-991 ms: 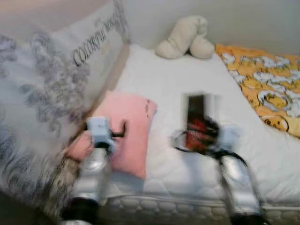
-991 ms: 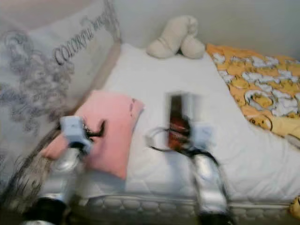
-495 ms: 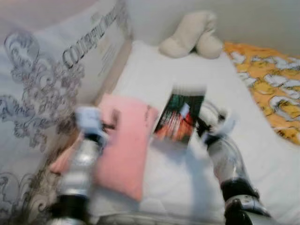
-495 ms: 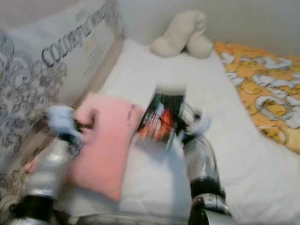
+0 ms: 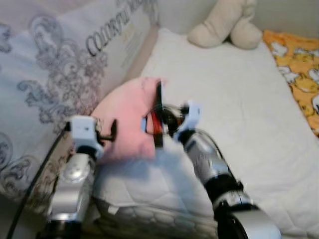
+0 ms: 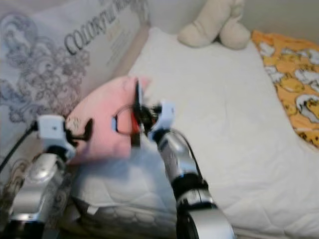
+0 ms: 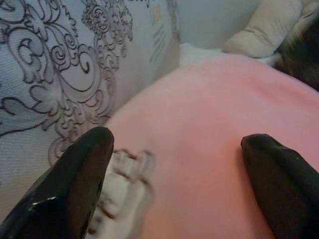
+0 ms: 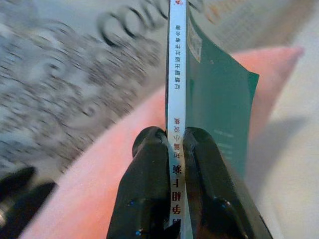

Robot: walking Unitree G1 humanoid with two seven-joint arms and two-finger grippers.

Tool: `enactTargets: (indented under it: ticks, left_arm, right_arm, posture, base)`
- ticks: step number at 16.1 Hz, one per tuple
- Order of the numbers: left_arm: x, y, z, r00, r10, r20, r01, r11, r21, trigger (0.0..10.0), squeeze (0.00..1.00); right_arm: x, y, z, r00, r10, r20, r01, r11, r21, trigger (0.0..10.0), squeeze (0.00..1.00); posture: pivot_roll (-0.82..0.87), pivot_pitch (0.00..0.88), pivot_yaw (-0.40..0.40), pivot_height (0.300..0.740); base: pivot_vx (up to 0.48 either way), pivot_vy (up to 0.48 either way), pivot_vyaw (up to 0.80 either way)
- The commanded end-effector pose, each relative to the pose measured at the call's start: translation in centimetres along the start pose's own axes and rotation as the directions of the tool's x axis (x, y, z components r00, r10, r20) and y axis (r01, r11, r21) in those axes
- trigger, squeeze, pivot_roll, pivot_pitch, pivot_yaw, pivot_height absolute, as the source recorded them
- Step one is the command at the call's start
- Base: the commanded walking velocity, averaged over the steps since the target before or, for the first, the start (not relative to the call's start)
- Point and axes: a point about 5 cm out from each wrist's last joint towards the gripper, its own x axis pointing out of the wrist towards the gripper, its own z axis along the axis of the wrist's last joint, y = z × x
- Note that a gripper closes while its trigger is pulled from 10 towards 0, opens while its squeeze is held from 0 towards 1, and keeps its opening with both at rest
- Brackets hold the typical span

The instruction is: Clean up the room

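The left gripper (image 7: 174, 164) is held low with fingers spread apart over the near edge of the pink pillow (image 5: 127, 119). Farther in, the right arm is bent inward and the right gripper (image 8: 172, 149) is clamped on a thin book (image 8: 209, 94), held upright on edge above the pillow, on the white mattress (image 5: 239, 104).
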Motion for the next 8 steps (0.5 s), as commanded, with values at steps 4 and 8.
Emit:
enactTargets:
  ticks: [4,8]
  left_arm:
    - [-0.7,-1.7,-0.2,0.999,-0.046,-0.018,0.045,0.999,-0.025,10.0,0.00]
    - [-0.9,-1.5,-0.6,0.998,-0.052,-0.044,0.051,0.998,-0.023,10.0,0.00]
  right_arm:
    - [0.6,0.5,0.3,0.999,0.047,-0.012,-0.046,0.995,0.087,0.0,0.00]
    - [-1.1,-0.2,-2.7,0.993,0.017,-0.113,-0.003,0.992,0.124,0.0,0.00]
  posture:
    - [0.30,0.115,-0.025,0.740]
    - [0.29,0.114,-0.019,0.740]
  base:
    - [0.000,0.000,0.00]
    - [0.000,0.000,0.00]
